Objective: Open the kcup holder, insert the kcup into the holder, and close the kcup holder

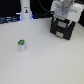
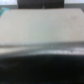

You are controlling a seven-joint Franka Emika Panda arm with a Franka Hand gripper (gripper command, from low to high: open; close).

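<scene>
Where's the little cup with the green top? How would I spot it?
Look at the big white table. The black kcup holder sits at the back, toward the exterior view's right, under the gripper. The kcup stands alone nearer the left: tiny, white, green on top.

The arm's end point(image 1: 64, 9) was white and blocky with dark gaps; a pale gripper point(image 1: 61, 25) hung below; details were blurred.

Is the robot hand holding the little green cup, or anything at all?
Not the kcup: it stands alone on the white table, far from the gripper, which is over at the kcup holder. Whether the gripper grips the holder is too blurry to tell.
</scene>
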